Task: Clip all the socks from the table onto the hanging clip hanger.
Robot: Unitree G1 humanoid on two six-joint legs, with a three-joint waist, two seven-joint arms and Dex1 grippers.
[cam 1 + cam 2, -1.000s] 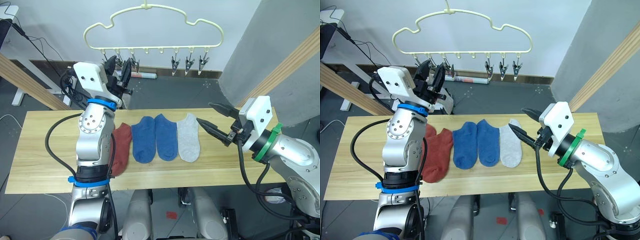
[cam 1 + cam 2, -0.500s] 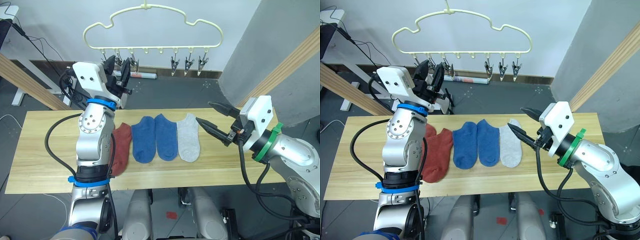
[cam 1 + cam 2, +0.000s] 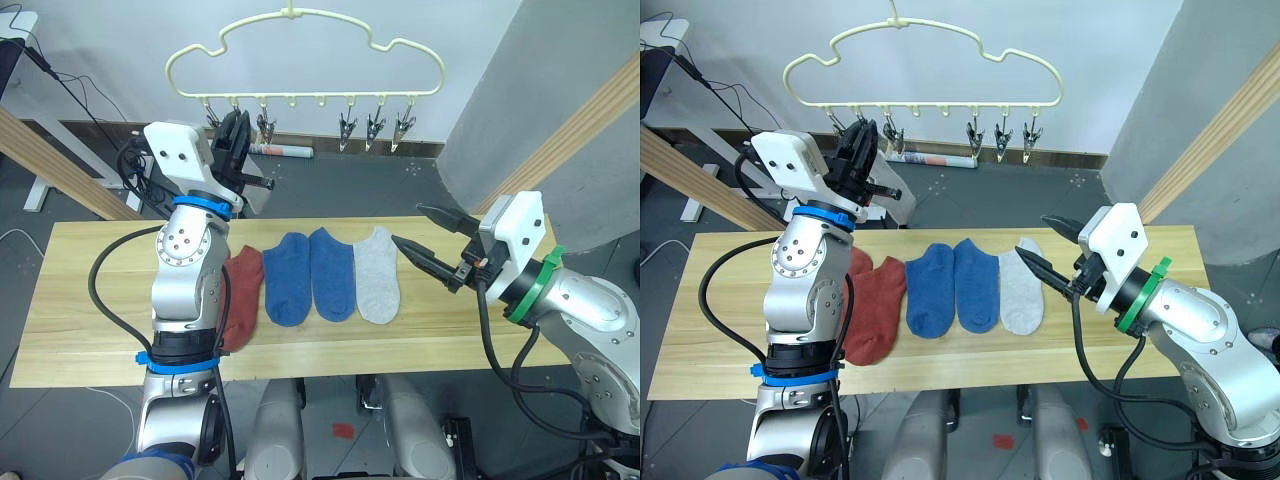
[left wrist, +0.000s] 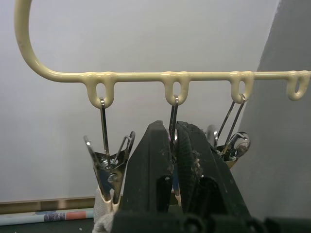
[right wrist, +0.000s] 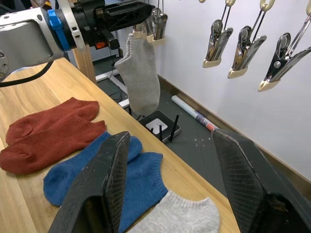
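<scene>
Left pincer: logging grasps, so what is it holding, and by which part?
The left pincer is shut on a metal clip of the clip hanger, gripping its body below the wire loop.

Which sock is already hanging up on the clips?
A light grey sock hangs from the clip hanger by the left gripper. The other socks lie flat on the table.

The two head views look forward and down over the table [image 3: 80, 300] and clip hanger [image 3: 300, 55], while the left wrist view sits close under the hanger's bar and the right wrist view faces across the table's far edge toward it.
</scene>
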